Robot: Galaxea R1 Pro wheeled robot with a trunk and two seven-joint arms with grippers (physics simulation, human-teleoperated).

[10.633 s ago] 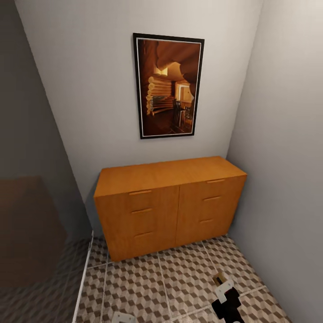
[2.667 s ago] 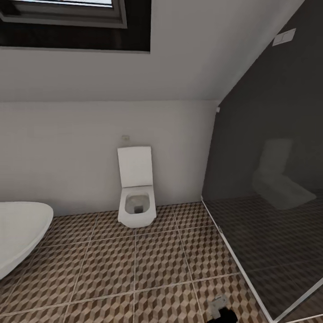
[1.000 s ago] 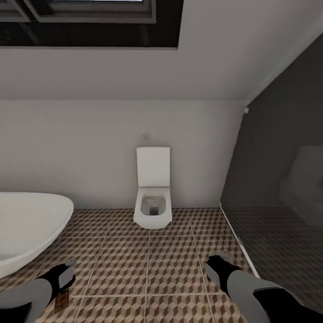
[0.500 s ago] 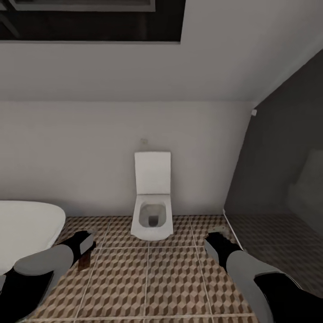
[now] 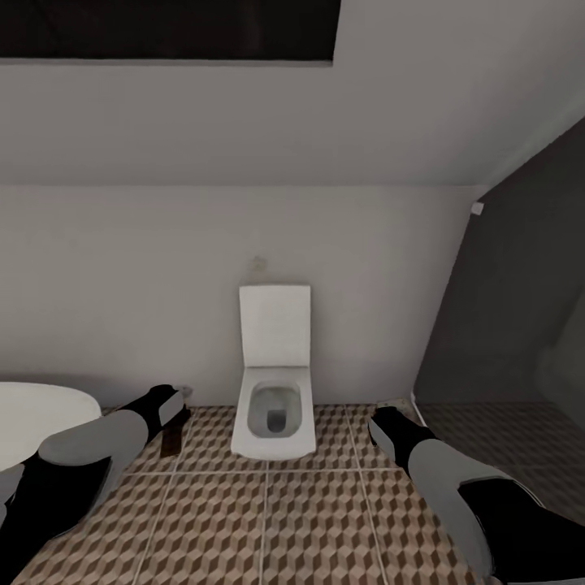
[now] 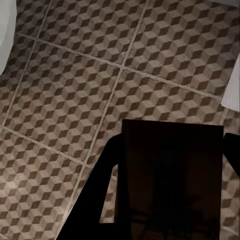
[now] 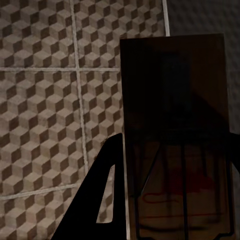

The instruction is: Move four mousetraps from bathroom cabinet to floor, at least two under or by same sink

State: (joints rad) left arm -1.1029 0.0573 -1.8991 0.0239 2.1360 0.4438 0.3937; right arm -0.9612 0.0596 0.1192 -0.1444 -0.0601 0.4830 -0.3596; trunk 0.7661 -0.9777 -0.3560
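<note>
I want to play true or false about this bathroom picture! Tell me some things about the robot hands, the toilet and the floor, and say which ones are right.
1. The toilet has its lid up. True.
2. The left gripper is holding nothing. False: a dark brown mousetrap sits between its fingers, above the patterned floor.
3. The right gripper also carries a flat brown mousetrap. True.
4. The toilet stands to the left of both arms in the head view. False: it stands between them, against the white wall.
5. The floor is plain white. False: its tiles have a brown and beige cube pattern with pale grout lines.
</note>
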